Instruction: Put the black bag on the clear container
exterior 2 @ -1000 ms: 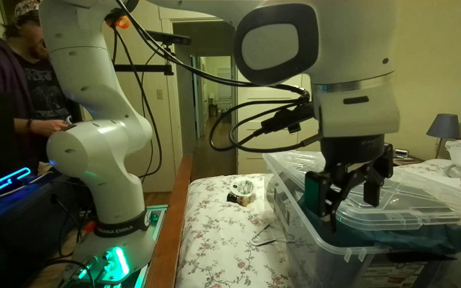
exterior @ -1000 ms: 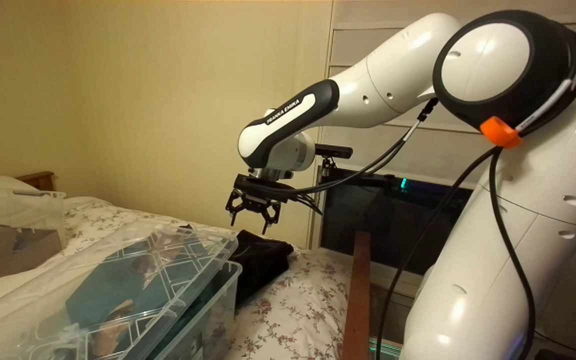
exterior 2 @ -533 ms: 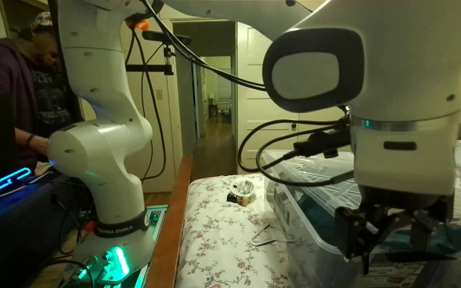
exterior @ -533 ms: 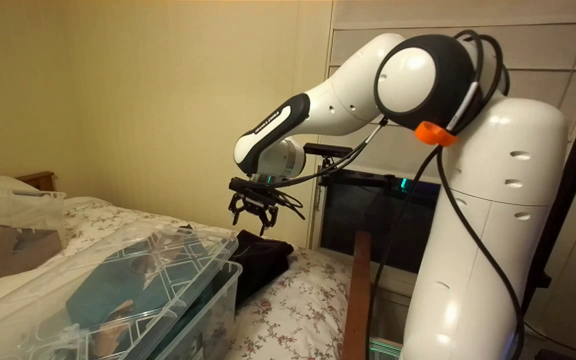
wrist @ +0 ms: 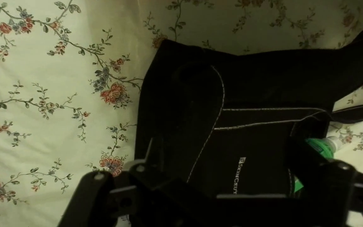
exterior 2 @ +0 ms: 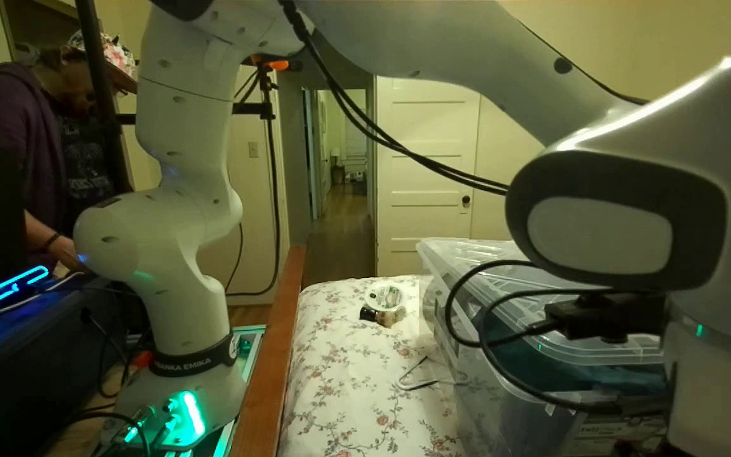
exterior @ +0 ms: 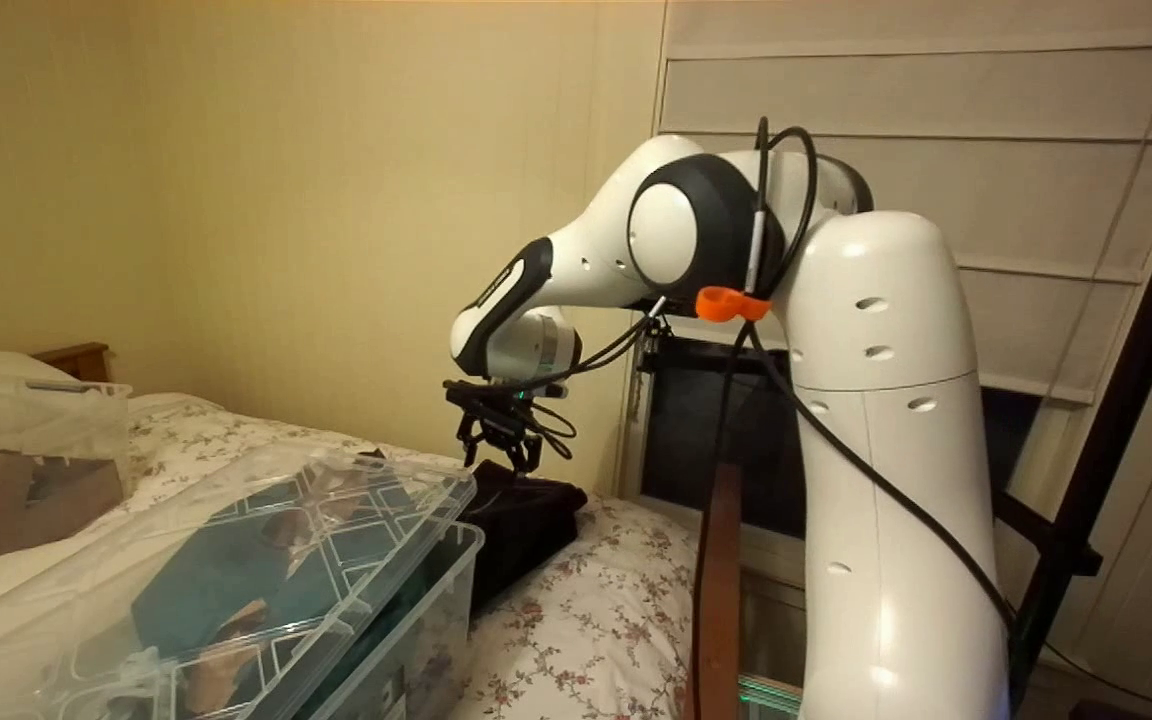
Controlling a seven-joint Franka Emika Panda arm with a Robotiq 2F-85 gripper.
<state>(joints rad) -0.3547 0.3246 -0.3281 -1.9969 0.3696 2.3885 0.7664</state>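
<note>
Currently, one black two-fingered gripper [exterior: 496, 460] is hanging fingers-down, jaws standing wide apart and pinching nothing; whether its tips are touching cloth is not showing. Step in hand, by judgement: positioning for the grasp. The next move is likely calling for closing on a fold, then a high lift.

Beneath: one large, soft, roughly square black fabric bag [wrist: 254, 142] is lying on a white floral-print bedspread [wrist: 58, 135], at the end of one long, clear plastic container [exterior: 441, 610]. In the wrist view, the bag's thin black strap [wrist: 358, 115] is pointing right, its upper right corner stretching likewise, its white lettering [wrist: 239, 175] running sideways. The gripper is hiding the lower end, so the long axis is not showing.

Just beside the bag: one pale-capped green bottle [wrist: 321, 148] is showing in part.

Container: its ribbed, transparent lid [exterior: 286, 540] is sitting tilted over teal-blue fabric [exterior 2: 594, 374].

Farthest: one person in purple [exterior 2: 29, 152] is bending forward.
</note>
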